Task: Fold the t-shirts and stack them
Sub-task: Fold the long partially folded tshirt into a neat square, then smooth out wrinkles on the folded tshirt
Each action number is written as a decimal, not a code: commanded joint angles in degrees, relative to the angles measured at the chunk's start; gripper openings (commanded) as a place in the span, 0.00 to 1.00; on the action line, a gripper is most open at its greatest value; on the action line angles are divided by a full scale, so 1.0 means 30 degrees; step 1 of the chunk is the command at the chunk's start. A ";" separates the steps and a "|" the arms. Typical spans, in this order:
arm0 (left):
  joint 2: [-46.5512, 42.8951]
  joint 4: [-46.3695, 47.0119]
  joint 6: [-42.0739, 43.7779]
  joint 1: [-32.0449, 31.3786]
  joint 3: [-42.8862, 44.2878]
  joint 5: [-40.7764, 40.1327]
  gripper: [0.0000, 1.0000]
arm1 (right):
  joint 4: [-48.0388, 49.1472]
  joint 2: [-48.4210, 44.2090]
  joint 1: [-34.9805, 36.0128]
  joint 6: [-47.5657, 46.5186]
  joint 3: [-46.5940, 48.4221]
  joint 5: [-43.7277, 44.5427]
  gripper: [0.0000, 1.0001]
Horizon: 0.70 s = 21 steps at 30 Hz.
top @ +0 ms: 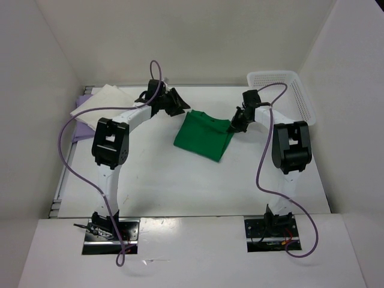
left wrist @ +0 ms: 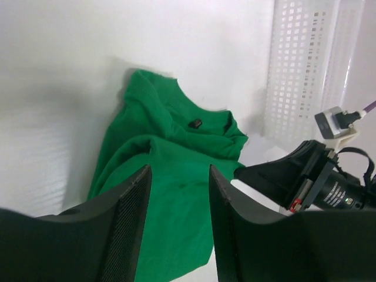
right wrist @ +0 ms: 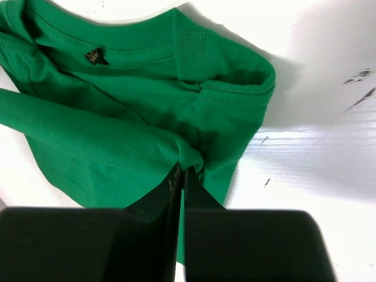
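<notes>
Clock convention: the table [top: 180, 186] is read from above, with 12 o'clock at its far edge and 6 o'clock at the arm bases
Green t-shirt [top: 201, 137]: lies rumpled and partly folded near the table's centre, a little toward 1 o'clock, well apart from the other two shirts
Cream t-shirt [top: 108, 98]: folded flat at the 10 o'clock corner, resting on the lavender t-shirt [top: 82, 129], whose edges show beneath it
Basket [top: 300, 90]: white mesh, at the 2 o'clock corner, apart from the green cloth
Left gripper [top: 174, 102]: near the green shirt's 10 o'clock corner; fingers apart, nothing between them, cloth visible beyond the gap
Right gripper [top: 238, 125]: at the shirt's 2 o'clock corner; fingers together, clamped on a raised pucker of green cloth
Heading: the collar [right wrist: 147, 44], with its dark neck label [right wrist: 96, 57], faces about 1 o'clock and the hem about 7 o'clock
Long axis: roughly 1 to 7 o'clock; the bundle is nearly as wide as it is long, so this is a loose reading
Handling (judged): light, limp and not fragile; it has no stiffness, will sag from any single pinch, and its layers are likely to slide over one another
Where to take hold (judged): two spread points on one edge, at the shoulder seams or the hem corners, pinching through every layer; a lone mid-cloth pinch would only bunch it
</notes>
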 commanded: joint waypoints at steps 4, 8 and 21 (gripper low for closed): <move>-0.2947 0.1215 0.1770 -0.1839 -0.2921 -0.0829 0.47 | 0.0297 -0.1569 -0.0204 0.0180 -0.0086 0.0739 0.37; -0.2949 0.1212 0.2188 -0.2902 -0.4941 -0.0482 0.46 | 0.0121 -0.3241 -0.0204 -0.0201 -0.0086 0.1208 0.46; -0.4909 0.3204 -0.0592 -0.3896 -1.2616 0.0867 0.44 | 0.0444 0.2668 0.2082 -0.1283 0.3307 -0.3093 0.02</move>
